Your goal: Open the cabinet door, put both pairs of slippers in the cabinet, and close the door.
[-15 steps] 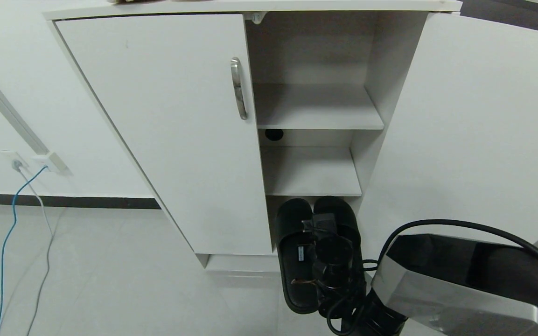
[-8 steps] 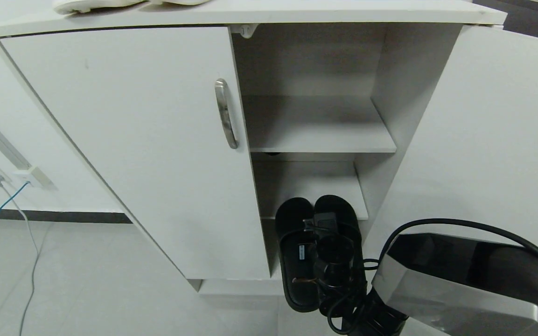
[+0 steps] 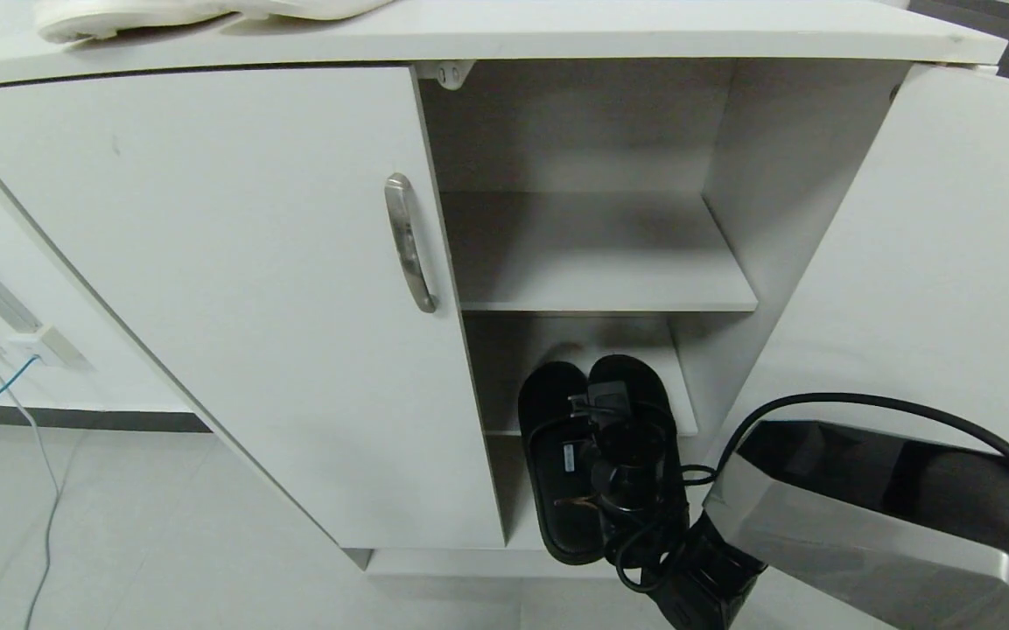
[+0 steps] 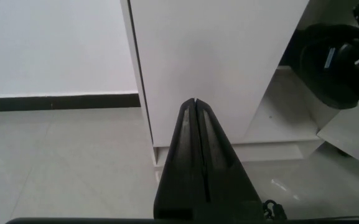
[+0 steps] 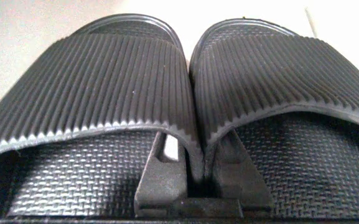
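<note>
Right gripper (image 5: 198,167) pinches 2 black slippers (image 3: 554,420) by their inner strap edges, before the cabinet's (image 3: 784,166) lower opening. Open door (image 3: 950,262). Left gripper (image 4: 195,107), fingers pressed together, low facing the shut door (image 3: 206,262). White slippers (image 3: 163,13) on the cabinet top.

Left fingers (image 4: 187,140) together, right fingers (image 5: 160,180) clamped.

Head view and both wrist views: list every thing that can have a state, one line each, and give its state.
Left cabinet door: shut.
Right cabinet door: swung open.
Black slippers: held up as a pair, pinched together at their straps.
White slippers: lying on the cabinet top, not yet put away.
Right gripper: shut on the black slippers.
Left gripper: shut, holding nothing.
</note>
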Available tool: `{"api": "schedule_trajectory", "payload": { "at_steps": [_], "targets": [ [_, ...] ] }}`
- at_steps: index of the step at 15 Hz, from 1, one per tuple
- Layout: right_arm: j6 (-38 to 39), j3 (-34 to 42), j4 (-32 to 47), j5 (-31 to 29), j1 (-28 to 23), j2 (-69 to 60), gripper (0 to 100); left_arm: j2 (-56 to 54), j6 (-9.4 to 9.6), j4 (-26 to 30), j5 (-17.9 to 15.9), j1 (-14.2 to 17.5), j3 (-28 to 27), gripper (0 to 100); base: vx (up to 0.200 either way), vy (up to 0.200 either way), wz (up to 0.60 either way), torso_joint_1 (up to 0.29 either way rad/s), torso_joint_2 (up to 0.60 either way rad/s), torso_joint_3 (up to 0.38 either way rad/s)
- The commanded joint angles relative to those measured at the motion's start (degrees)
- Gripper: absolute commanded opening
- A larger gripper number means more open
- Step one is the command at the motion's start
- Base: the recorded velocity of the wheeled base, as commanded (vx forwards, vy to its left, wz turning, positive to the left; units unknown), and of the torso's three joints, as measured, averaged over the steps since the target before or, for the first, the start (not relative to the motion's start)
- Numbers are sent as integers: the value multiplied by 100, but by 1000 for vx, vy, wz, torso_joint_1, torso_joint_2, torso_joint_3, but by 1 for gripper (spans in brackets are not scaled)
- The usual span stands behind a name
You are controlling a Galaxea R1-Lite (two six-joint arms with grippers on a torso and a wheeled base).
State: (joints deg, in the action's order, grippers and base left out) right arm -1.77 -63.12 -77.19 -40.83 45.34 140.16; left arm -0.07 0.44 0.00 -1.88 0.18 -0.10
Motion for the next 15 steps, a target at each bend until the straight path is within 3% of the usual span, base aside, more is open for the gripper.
{"api": "schedule_trajectory", "payload": {
  "at_steps": [1, 10, 15],
  "targets": [
    [1, -613, 371, 66, -166, 126, 0, 7, 0, 0, -6, -1, 1, 0, 0, 0, 0, 0, 0, 0],
    [71, -3531, 2050, 66, -754, 1198, 0, 7, 9, 0, -6, -1, 1, 0, 0, 0, 0, 0, 0, 0],
    [80, -4410, 2665, 75, -939, 1436, 0, 7, 9, 0, 3, -1, 1, 0, 0, 0, 0, 0, 0, 0]
  ]
}}
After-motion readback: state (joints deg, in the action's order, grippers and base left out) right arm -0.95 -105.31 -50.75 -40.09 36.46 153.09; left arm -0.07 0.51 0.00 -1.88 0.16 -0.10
